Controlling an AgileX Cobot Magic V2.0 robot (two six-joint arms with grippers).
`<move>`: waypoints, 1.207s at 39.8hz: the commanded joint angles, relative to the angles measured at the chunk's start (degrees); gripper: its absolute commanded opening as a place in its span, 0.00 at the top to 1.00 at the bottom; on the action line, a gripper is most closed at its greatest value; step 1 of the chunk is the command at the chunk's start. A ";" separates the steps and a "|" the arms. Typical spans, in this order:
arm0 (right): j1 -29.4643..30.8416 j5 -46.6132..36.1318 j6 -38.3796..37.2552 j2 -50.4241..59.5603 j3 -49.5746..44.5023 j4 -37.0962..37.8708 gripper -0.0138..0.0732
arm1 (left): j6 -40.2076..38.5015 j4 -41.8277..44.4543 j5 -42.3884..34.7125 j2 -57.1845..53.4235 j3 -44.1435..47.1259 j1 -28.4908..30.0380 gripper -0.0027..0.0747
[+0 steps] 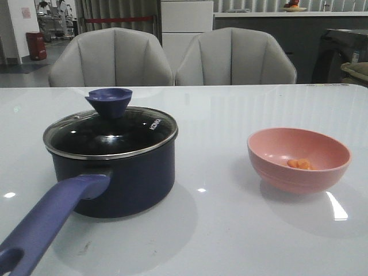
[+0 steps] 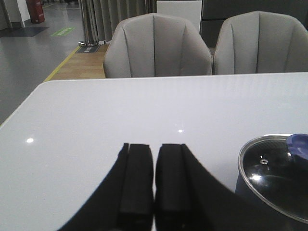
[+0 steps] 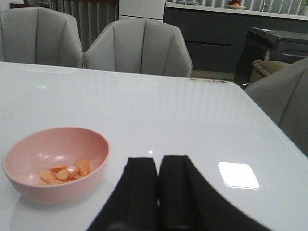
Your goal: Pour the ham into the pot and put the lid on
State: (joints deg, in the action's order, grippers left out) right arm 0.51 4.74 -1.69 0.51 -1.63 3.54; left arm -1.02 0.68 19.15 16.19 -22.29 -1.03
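Lid point(image 1: 110, 135) sits on pot point(image 1: 115, 178). Ham point(image 1: 299, 164) lies in bowl point(image 1: 298, 158), right of pot. Left hand point(image 2: 154, 185) and right hand point(image 3: 159, 192): both closed, empty.

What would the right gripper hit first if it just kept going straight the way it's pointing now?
Probably nothing: ahead of the right gripper lies bare table, with the pink bowl off to one side. Beyond the far edge stands a grey chair, though depth is unclear.

My glossy white counter point(image 1: 230, 115) catches bright ceiling-light glints. Just behind it stand two grey padded chairs point(image 1: 110, 57) side by side. Beyond the chairs — a white cabinet point(image 1: 187, 23), grey curtains point(image 1: 118, 12) and a long dark sideboard point(image 1: 264, 34). Far left of the chairs, a red bin point(image 1: 35, 46) sits on grey floor point(image 2: 33, 62).
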 commanded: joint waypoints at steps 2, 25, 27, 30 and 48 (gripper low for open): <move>0.07 -4.74 0.15 1.14 -0.45 0.67 0.68 | -0.56 -0.68 -3.71 0.88 -1.26 -0.41 0.80; 0.07 -4.74 0.15 1.14 -0.45 0.67 0.68 | -0.56 -2.07 -3.91 0.88 -0.83 -0.41 0.27; 0.07 -4.74 0.15 1.14 -0.45 0.67 0.68 | -0.56 -1.94 -2.48 1.14 -1.87 -0.41 0.26; 0.07 -4.74 0.15 1.14 -0.45 0.67 0.68 | -0.56 -1.94 0.84 2.83 -4.64 -0.41 0.21; 0.07 -4.74 0.15 1.14 -0.45 0.67 0.68 | -0.71 -5.07 23.07 30.08 -28.29 -6.73 0.17</move>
State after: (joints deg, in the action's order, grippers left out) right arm 0.51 4.74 -1.69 0.51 -1.63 3.54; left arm -1.02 -3.30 42.41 41.80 -45.30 -6.11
